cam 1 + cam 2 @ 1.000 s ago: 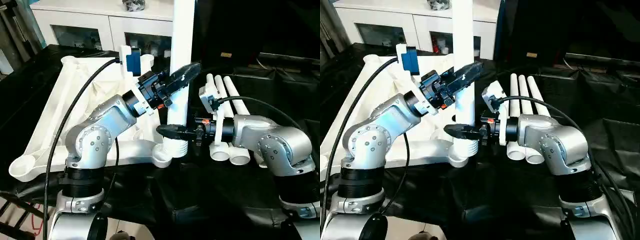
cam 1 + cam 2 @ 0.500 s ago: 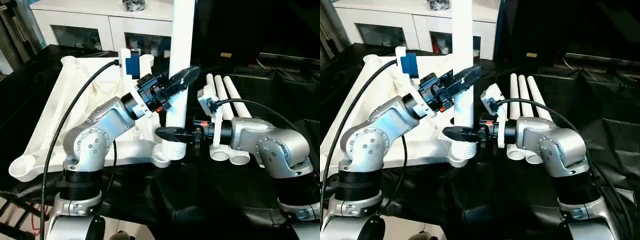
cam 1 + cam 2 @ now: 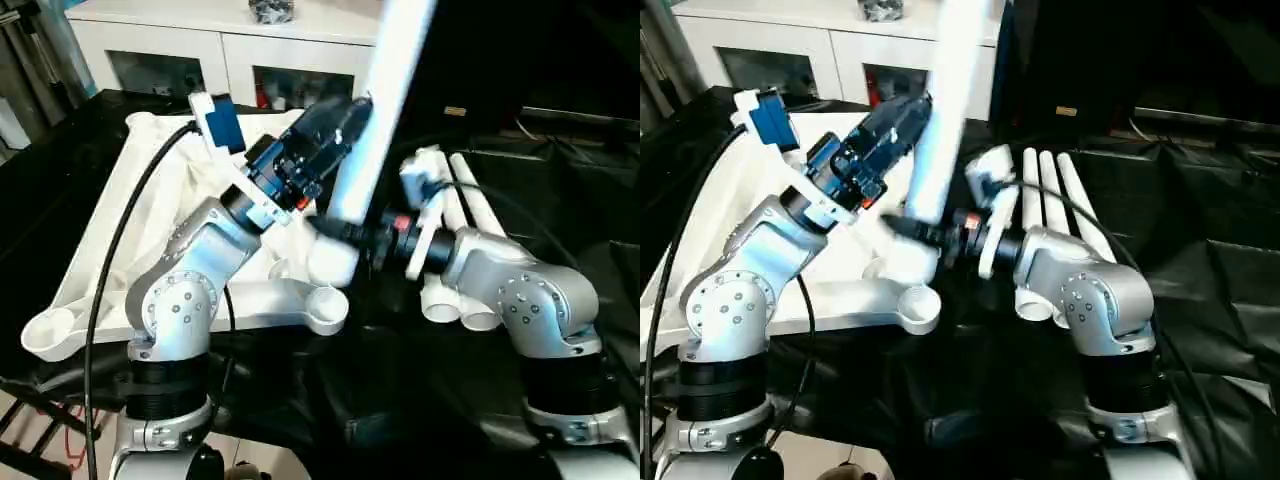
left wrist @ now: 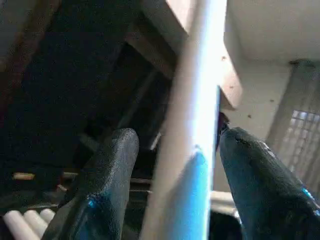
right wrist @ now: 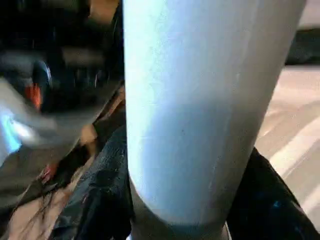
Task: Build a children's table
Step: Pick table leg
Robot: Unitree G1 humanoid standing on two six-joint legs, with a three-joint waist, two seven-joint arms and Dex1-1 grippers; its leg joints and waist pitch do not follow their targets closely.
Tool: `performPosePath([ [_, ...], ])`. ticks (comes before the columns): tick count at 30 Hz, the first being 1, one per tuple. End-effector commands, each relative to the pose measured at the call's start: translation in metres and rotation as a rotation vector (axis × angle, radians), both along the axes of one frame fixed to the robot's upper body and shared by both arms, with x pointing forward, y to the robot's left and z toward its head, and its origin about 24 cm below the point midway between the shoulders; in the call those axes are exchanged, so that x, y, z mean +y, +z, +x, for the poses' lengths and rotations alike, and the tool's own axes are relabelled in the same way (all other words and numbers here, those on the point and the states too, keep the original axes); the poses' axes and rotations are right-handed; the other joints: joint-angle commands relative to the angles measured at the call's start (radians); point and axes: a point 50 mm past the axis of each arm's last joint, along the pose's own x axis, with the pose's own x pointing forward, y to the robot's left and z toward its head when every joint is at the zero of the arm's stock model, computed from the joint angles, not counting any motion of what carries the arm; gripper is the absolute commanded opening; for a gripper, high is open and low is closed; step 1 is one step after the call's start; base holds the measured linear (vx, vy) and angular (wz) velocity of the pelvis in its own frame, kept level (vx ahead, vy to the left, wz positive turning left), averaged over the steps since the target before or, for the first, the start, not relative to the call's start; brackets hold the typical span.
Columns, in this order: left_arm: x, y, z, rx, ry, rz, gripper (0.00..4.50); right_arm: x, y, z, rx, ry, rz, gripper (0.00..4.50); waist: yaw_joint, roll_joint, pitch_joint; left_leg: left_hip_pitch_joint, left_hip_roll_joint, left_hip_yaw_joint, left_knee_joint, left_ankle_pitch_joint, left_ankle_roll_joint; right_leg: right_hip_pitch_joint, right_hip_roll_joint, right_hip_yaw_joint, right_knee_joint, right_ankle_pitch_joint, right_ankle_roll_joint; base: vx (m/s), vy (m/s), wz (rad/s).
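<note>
While the left gripper [image 4: 172, 187] straddles the leg [image 3: 375, 130] with fingers apart, only the right gripper [image 3: 345, 232] pinches its base. It's tilted above the tabletop [image 3: 110, 250] corner socket [image 3: 327, 310], so it might tip or miss.

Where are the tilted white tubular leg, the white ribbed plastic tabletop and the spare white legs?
Tilted white tubular leg [image 3: 375, 120], left eye view, mid-shaft.
White ribbed plastic tabletop [image 3: 330, 310], left eye view, near corner socket.
Spare white legs [image 3: 1065, 195], right eye view, middle of the row.
</note>
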Motion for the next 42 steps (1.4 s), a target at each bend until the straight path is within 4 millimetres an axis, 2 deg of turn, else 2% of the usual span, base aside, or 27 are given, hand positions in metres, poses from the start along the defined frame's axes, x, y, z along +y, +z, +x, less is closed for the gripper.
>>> performPosePath([
  [1, 0.013, -0.002, 0.005, 0.008, 0.102, 0.024, 2.98, -0.01, 0.002, 0.005, -0.036, -0.095, -0.01, 1.91, -0.003, 0.007, -0.074, 0.01, 0.03, -0.011, -0.073, -0.116, -0.036, 0.057, -0.058, 0.033, -0.071, -0.089, -0.189, 0.0, 0.0, 0.0],
  [4, 0.027, -0.005, 0.005, 0.006, 0.198, 0.108, 2.98, -0.017, -0.002, 0.009, -0.065, -0.198, -0.114, 1.91, -0.005, 0.011, -0.074, 0.01, 0.029, -0.013, -0.073, -0.102, -0.046, 0.055, -0.056, 0.032, -0.069, -0.081, -0.169, 0.0, 0.0, 0.0],
  [6, 0.045, -0.013, 0.0, -0.006, 0.315, 0.263, 2.98, -0.024, -0.007, 0.011, -0.111, -0.336, -0.225, 1.91, -0.004, 0.016, -0.075, 0.011, 0.03, -0.014, -0.074, -0.102, -0.055, 0.053, -0.057, 0.031, -0.069, -0.084, -0.159, 0.0, 0.0, 0.0],
  [8, 0.05, -0.02, -0.002, -0.025, 0.373, 0.353, 2.98, -0.026, -0.008, 0.01, -0.139, -0.385, -0.231, 1.91, -0.008, 0.029, -0.074, 0.012, 0.025, -0.013, -0.074, -0.129, -0.064, 0.052, -0.053, 0.031, -0.07, -0.095, -0.151, 0.0, 0.0, 0.0],
  [9, 0.053, -0.024, -0.003, -0.027, 0.396, 0.397, 2.98, -0.026, -0.009, 0.01, -0.155, -0.411, -0.234, 1.91, -0.007, 0.025, -0.074, 0.011, 0.028, -0.013, -0.075, -0.14, -0.059, 0.051, -0.056, 0.033, -0.074, -0.11, -0.144, 0.0, 0.0, 0.0],
  [11, 0.054, -0.045, -0.01, -0.004, 0.33, 0.551, 2.98, -0.027, -0.02, 0.008, -0.124, -0.443, -0.271, 1.91, -0.006, 0.043, -0.072, 0.014, 0.027, -0.016, -0.077, -0.157, -0.058, 0.045, -0.055, 0.033, -0.074, -0.136, -0.144, 0.0, 0.0, 0.0],
  [12, 0.054, -0.046, -0.011, -0.004, 0.325, 0.558, 2.98, -0.027, -0.02, 0.008, -0.122, -0.443, -0.272, 1.91, -0.007, 0.039, -0.071, 0.012, 0.026, -0.014, -0.078, -0.163, -0.057, 0.046, -0.053, 0.033, -0.074, -0.141, -0.14, 0.0, 0.0, 0.0],
  [13, 0.054, -0.067, -0.02, -0.012, 0.217, 0.722, 2.98, -0.031, -0.032, 0.008, -0.057, -0.471, -0.292, 1.91, -0.009, 0.041, -0.072, 0.016, 0.028, -0.014, -0.079, -0.174, -0.057, 0.043, -0.053, 0.034, -0.076, -0.15, -0.144, 0.0, 0.0, 0.0],
  [14, 0.054, -0.07, -0.021, -0.016, 0.204, 0.743, 2.98, -0.031, -0.034, 0.008, -0.049, -0.477, -0.292, 1.91, -0.006, 0.041, -0.071, 0.014, 0.027, -0.016, -0.08, -0.171, -0.052, 0.043, -0.055, 0.034, -0.078, -0.157, -0.139, 0.0, 0.0, 0.0],
  [15, 0.056, -0.088, -0.027, -0.011, 0.111, 0.858, 2.98, -0.037, -0.041, 0.009, -0.013, -0.522, -0.295, 1.91, -0.008, 0.044, -0.071, 0.014, 0.027, -0.014, -0.082, -0.177, -0.056, 0.04, -0.053, 0.035, -0.074, -0.165, -0.139, 0.0, 0.0, 0.0],
  [16, 0.058, -0.097, -0.03, 0.001, 0.067, 0.901, 2.98, -0.039, -0.044, 0.01, -0.003, -0.543, -0.298, 1.91, -0.009, 0.038, -0.07, 0.015, 0.027, -0.013, -0.083, -0.182, -0.053, 0.038, -0.053, 0.037, -0.076, -0.184, -0.136, 0.0, 0.0, 0.0],
  [17, 0.058, -0.097, -0.03, 0.001, 0.067, 0.901, 2.98, -0.039, -0.044, 0.01, -0.003, -0.543, -0.298, 1.91, -0.01, 0.044, -0.069, 0.018, 0.027, -0.011, -0.084, -0.194, -0.059, 0.034, -0.053, 0.037, -0.079, -0.201, -0.134, 0.0, 0.0, 0.0],
  [18, 0.061, -0.106, -0.031, 0.017, 0.017, 0.94, 2.98, -0.039, -0.046, 0.009, 0.004, -0.546, -0.295, 1.91, -0.016, 0.02, -0.068, 0.016, 0.028, -0.008, -0.085, -0.193, -0.058, 0.037, -0.052, 0.037, -0.081, -0.202, -0.136, 0.0, 0.0, 0.0],
  [19, 0.061, -0.106, -0.031, 0.017, 0.017, 0.94, 2.98, -0.039, -0.046, 0.009, 0.004, -0.546, -0.295, 1.91, -0.011, 0.034, -0.07, 0.016, 0.026, -0.01, -0.086, -0.186, -0.06, 0.037, -0.055, 0.039, -0.077, -0.21, -0.135, 0.0, 0.0, 0.0],
  [21, 0.071, -0.121, -0.031, 0.056, -0.056, 1.007, 2.98, -0.037, -0.048, 0.008, 0.006, -0.528, -0.286, 1.91, -0.015, 0.032, -0.068, 0.017, 0.027, -0.01, -0.087, -0.193, -0.062, 0.035, -0.055, 0.038, -0.078, -0.211, -0.139, 0.0, 0.0, 0.0],
  [22, 0.071, -0.121, -0.031, 0.057, -0.059, 1.01, 2.98, -0.037, -0.048, 0.008, 0.006, -0.527, -0.286, 1.91, -0.018, 0.023, -0.067, 0.015, 0.026, -0.009, -0.088, -0.194, -0.059, 0.035, -0.054, 0.039, -0.079, -0.211, -0.138, 0.0, 0.0, 0.0],
  [23, 0.072, -0.123, -0.031, 0.061, -0.065, 1.017, 2.8, -0.037, -0.048, 0.008, 0.006, -0.524, -0.284, 1.91, -0.024, 0.029, -0.068, 0.015, 0.026, -0.01, -0.089, -0.193, -0.059, 0.037, -0.057, 0.04, -0.076, -0.207, -0.139, 0.0, 0.0, 0.0],
  [24, 0.083, -0.135, -0.025, 0.104, -0.114, 1.083, 2.8, -0.033, -0.046, 0.008, -0.007, -0.487, -0.272, 1.91, -0.025, 0.024, -0.068, 0.015, 0.026, -0.01, -0.088, -0.19, -0.055, 0.037, -0.057, 0.04, -0.079, -0.208, -0.139, 0.0, 0.0, 0.0],
  [26, 0.091, -0.143, -0.02, 0.135, -0.142, 1.119, 2.62, -0.029, -0.042, 0.009, -0.035, -0.454, -0.281, 1.91, -0.027, 0.027, -0.069, 0.016, 0.021, -0.009, -0.087, -0.185, -0.047, 0.036, -0.055, 0.041, -0.08, -0.21, -0.134, 0.0, 0.0, 0.0],
  [29, 0.094, -0.145, -0.018, 0.144, -0.152, 1.124, 2.27, -0.028, -0.041, 0.009, -0.052, -0.44, -0.29, 1.91, -0.03, 0.027, -0.073, 0.013, 0.025, -0.011, -0.085, -0.145, -0.049, 0.043, -0.06, 0.04, -0.07, -0.132, -0.161, 0.0, 0.0, 0.0],
  [34, 0.103, -0.15, -0.013, 0.158, -0.202, 1.174, 1.82, -0.023, -0.036, 0.008, -0.115, -0.394, -0.303, 1.91, -0.029, 0.024, -0.073, 0.016, 0.026, -0.007, -0.083, -0.148, -0.037, 0.043, -0.06, 0.042, -0.069, -0.123, -0.183, 0.0, 0.0, 0.0],
  [35, 0.106, -0.152, -0.013, 0.168, -0.226, 1.192, 1.76, -0.022, -0.035, 0.008, -0.121, -0.388, -0.301, 1.91, -0.026, 0.034, -0.071, 0.016, 0.026, -0.009, -0.084, -0.164, -0.041, 0.042, -0.064, 0.042, -0.071, -0.153, -0.181, 0.0, 0.0, 0.0],
  [37, 0.108, -0.154, -0.012, 0.181, -0.244, 1.203, 1.64, -0.022, -0.035, 0.008, -0.117, -0.386, -0.296, 1.91, -0.029, 0.028, -0.07, 0.016, 0.028, -0.009, -0.086, -0.178, -0.046, 0.042, -0.063, 0.042, -0.072, -0.164, -0.183, 0.0, 0.0, 0.0],
  [38, 0.11, -0.154, -0.011, 0.186, -0.258, 1.21, 1.47, -0.022, -0.036, 0.008, -0.111, -0.382, -0.293, 1.91, -0.031, 0.034, -0.07, 0.018, 0.026, -0.008, -0.086, -0.192, -0.051, 0.04, -0.062, 0.042, -0.075, -0.176, -0.183, 0.0, 0.0, 0.0],
  [39, 0.112, -0.154, -0.011, 0.187, -0.283, 1.217, 1.47, -0.023, -0.036, 0.009, -0.102, -0.381, -0.294, 1.91, -0.031, 0.032, -0.07, 0.019, 0.026, -0.009, -0.086, -0.196, -0.051, 0.04, -0.062, 0.043, -0.075, -0.182, -0.183, 0.0, 0.0, 0.0],
  [40, 0.112, -0.154, -0.011, 0.186, -0.291, 1.219, 1.33, -0.023, -0.036, 0.009, -0.099, -0.38, -0.294, 1.91, -0.03, 0.042, -0.07, 0.022, 0.025, -0.009, -0.086, -0.208, -0.057, 0.039, -0.061, 0.043, -0.077, -0.19, -0.183, 0.0, 0.0, 0.0],
  [42, 0.113, -0.153, -0.01, 0.187, -0.314, 1.22, 1.17, -0.024, -0.036, 0.009, -0.092, -0.373, -0.293, 1.91, -0.032, 0.041, -0.071, 0.019, 0.026, -0.011, -0.088, -0.204, -0.06, 0.043, -0.062, 0.042, -0.074, -0.172, -0.188, 0.0, 0.0, 0.0],
])
